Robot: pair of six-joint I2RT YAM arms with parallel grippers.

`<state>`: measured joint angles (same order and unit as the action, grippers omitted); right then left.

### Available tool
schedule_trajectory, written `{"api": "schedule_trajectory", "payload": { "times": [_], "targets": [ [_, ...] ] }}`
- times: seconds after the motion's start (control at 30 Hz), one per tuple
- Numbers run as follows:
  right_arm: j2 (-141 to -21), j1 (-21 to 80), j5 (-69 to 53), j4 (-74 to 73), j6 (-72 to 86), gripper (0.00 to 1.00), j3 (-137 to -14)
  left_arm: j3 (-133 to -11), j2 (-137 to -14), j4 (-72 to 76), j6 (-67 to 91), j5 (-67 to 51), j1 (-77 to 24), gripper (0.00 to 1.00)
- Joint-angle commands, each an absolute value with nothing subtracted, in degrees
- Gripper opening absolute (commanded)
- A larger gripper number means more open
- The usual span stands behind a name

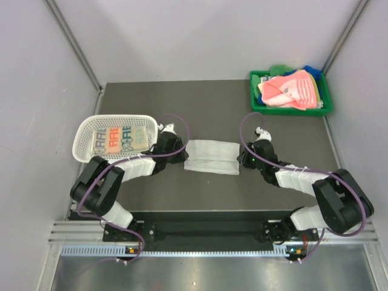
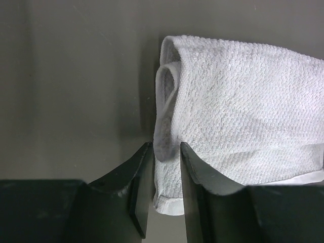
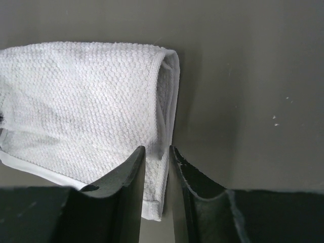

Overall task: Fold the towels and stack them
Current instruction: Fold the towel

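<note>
A: Where's the white towel (image 1: 211, 157)?
B: Folded, middle of the desk (image 1: 212, 115). The left claw (image 2: 166, 148) is parted at its left edge and the right claw (image 3: 157, 150) at its right edge.
A: Any writing?
B: Only on the lettered towel (image 1: 118, 139) in the basket (image 1: 85, 130). Big coloured letters, can't read them properly.

The grey-white towel (image 2: 243, 111) is recorded as cloth with a rough, pebbled weave and a smoother hemmed edge. The table (image 1: 212, 194) is noted as dark and matt. The perforated white basket (image 1: 115, 119) and green tray (image 1: 291, 109) are logged as plastic.
</note>
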<state>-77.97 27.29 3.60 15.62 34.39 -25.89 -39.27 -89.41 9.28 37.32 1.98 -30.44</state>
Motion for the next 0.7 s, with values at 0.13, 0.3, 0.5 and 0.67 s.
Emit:
{"api": "schedule_trajectory", "payload": {
  "times": [0.13,0.3,0.5,0.67],
  "targets": [
    [-75.6,28.1,4.7,14.7,35.7,0.34,-27.1,-40.3,-87.1,7.5,36.7,1.3,-30.7,0.35],
    [-77.5,28.6,4.7,15.4,36.4,0.35,-27.2,-40.8,-87.6,7.2,36.7,1.4,-30.7,0.35],
    [-80.2,29.3,4.6,17.3,37.6,0.34,-27.5,-41.3,-89.2,7.4,36.7,1.2,-30.6,0.34],
    [-81.0,29.7,4.7,17.5,37.9,0.28,-27.9,-41.7,-89.8,7.5,36.7,1.1,-30.7,0.28]
  ]
}}
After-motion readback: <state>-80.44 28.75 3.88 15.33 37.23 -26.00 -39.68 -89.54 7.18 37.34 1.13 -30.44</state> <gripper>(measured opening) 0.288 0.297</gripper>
